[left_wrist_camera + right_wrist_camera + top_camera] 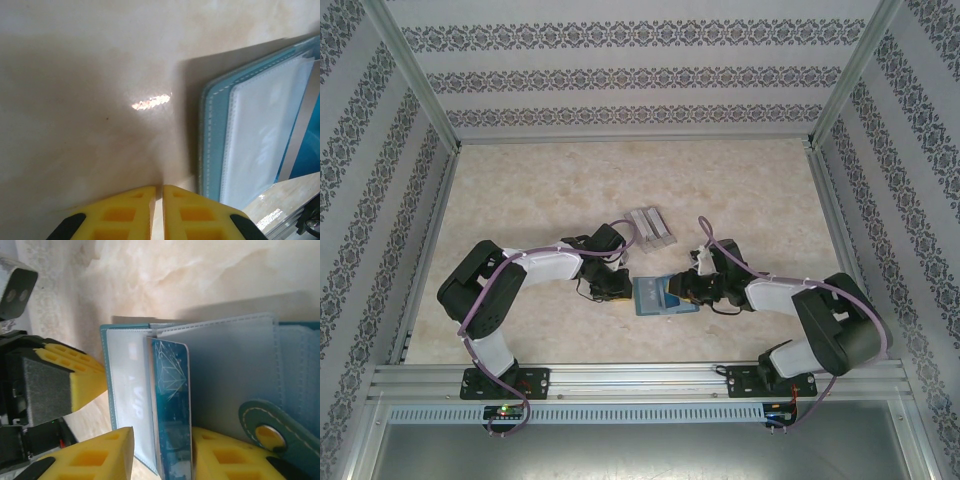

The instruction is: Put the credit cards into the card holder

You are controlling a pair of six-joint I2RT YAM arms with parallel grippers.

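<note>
From above, I am seeing the card holder point(655, 298) lying open on the table point(540, 200) near the front edge, between the two arms. The left gripper point(613, 287) is sitting at its left edge and the right gripper point(692, 290) at its right edge. A small grey rack with slots is lying just behind the holder, apart from it. On the left wrist camera, I am looking at the left gripper point(159, 189) with its yellow fingers drawn together, only a thin slit between them and nothing in it. The card holder point(260, 130) is lying just to the right of them, its pale inside facing up. On the right wrist camera, the right gripper point(162, 431) is standing with its fingers apart, and a teal card point(172, 400) is lying between them, its far end resting on the open card holder point(230, 365). I cannot tell whether either finger is touching that card. A white card point(131, 400) marked VIP is showing inside the holder beside it. The snap tab point(272, 432) is lying over the right finger.
</note>
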